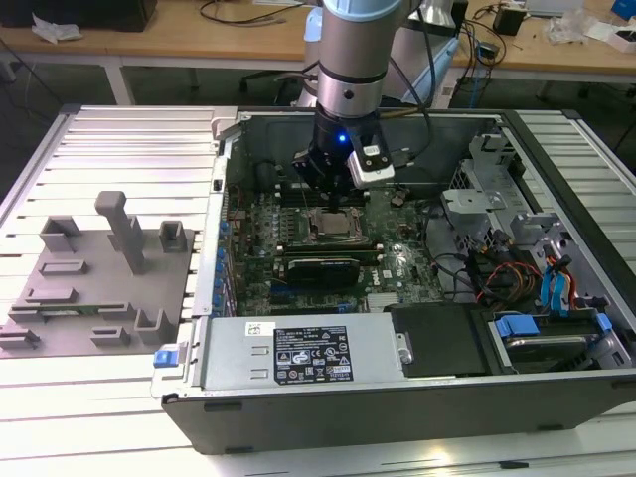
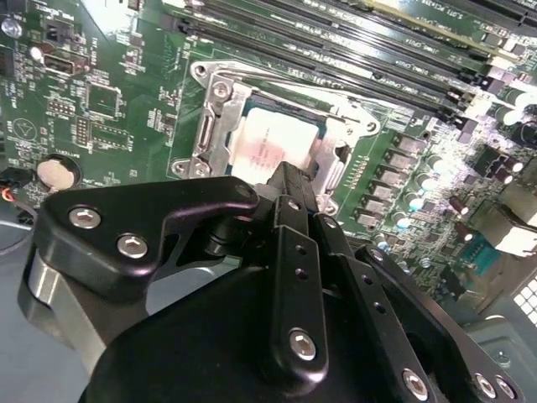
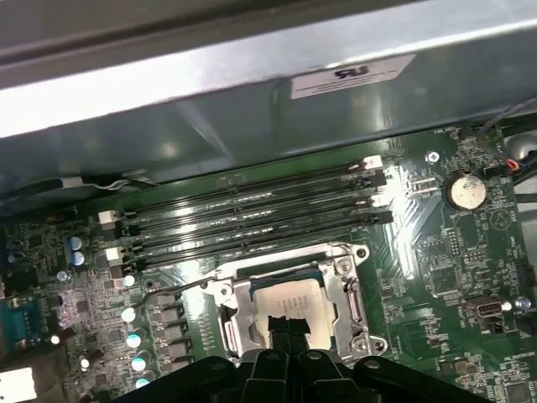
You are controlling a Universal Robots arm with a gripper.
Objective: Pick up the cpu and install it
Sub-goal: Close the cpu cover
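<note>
A robot arm's hand is hanging low inside an open computer case that is sitting on the ribbed counter, its fingertips clenched together with nothing gripped between them. The cpu is lying inside the metal-framed socket on the green motherboard, toward the case's far wall and just beside the rows of memory slots. In the first wrist view the dark fingertips are sitting over the near edge of the silvery chip, though whether they are touching it cannot be told. A grey fixture tray is resting well apart, near the counter's edge at the exterior view's left.

Judging by these views, the work is at the seating stage, and doing it well is looking like a matter of restraint: keeping the hand straight above the chip, keeping any pressure light and even, and checking that all four sides are lying level and square within the frame. Any sideways nudge is risking a tilted chip and damaged contacts beneath
</note>
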